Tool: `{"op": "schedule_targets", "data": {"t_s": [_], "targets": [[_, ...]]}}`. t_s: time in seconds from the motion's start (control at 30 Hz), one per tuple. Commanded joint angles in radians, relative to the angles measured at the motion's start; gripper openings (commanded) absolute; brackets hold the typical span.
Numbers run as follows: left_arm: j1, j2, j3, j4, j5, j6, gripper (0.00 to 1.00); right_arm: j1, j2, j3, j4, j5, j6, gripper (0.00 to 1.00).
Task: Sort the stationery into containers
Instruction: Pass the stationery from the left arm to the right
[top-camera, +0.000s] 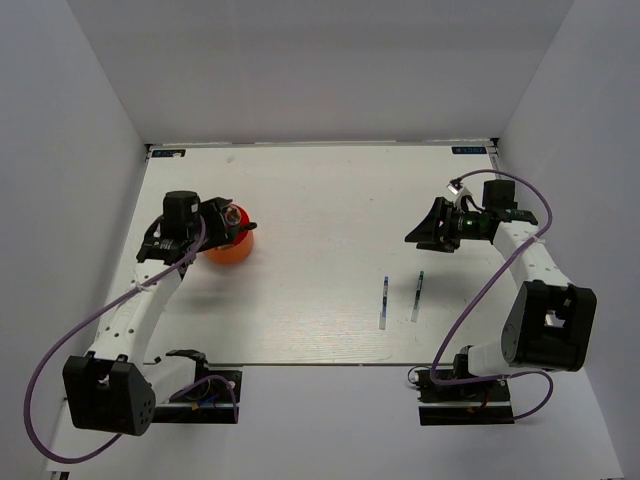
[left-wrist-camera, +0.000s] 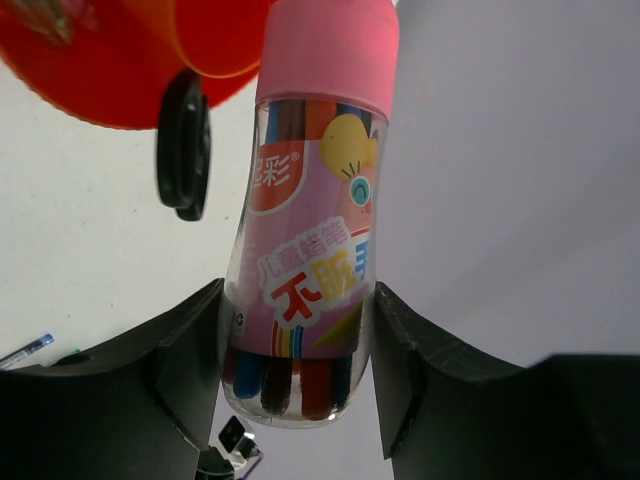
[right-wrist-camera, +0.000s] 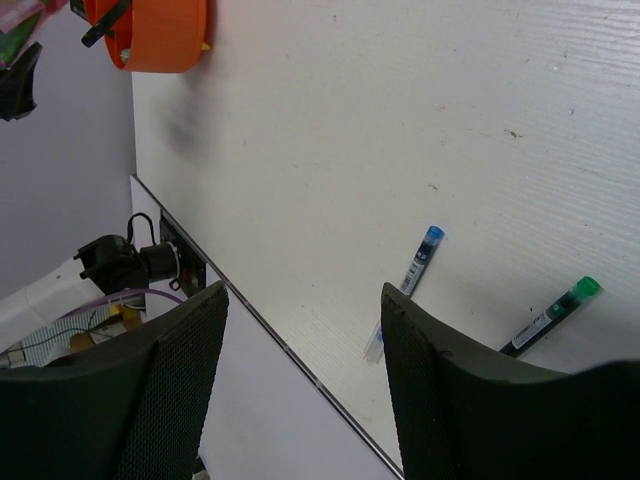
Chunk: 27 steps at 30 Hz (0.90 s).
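Pinching a pink-capped tube (left-wrist-camera: 305, 200), the left gripper (left-wrist-camera: 297, 345) is held just beside the red-orange organiser (left-wrist-camera: 90, 70) ahead of it. The tube should be centred over a free compartment before release. The right gripper (right-wrist-camera: 300, 400) is spread, empty. A blue-capped pen (right-wrist-camera: 420, 262) and a green-capped pen (right-wrist-camera: 555, 312) lie beyond it on the white table (top-camera: 330, 200), enclosed by pale walls (top-camera: 60, 150).

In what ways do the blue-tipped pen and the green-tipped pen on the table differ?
The blue-tipped pen has a dark body with a clear end, much like the green-tipped pen. In the top view the blue-tipped pen lies left of the green-tipped pen. Both lie flat on the table, roughly parallel, untouched.
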Motion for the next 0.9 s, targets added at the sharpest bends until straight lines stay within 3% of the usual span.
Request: {"op": "schedule_targets", "data": {"t_s": [0.0, 0.27, 0.87], "targets": [[-0.037, -0.039, -0.02, 0.017, -0.074, -0.051, 0.0, -0.005, -0.033, -0.002, 0.019, -0.003, 0.012, 0.65], [-0.091, -0.019, -0.033, 0.042, -0.138, -0.102, 0.0, -0.011, -0.041, -0.002, 0.016, 0.001, 0.013, 0.65], [-0.094, -0.016, -0.119, 0.122, -0.163, -0.202, 0.0, -0.027, -0.033, -0.016, 0.031, -0.001, 0.022, 0.65]]}}
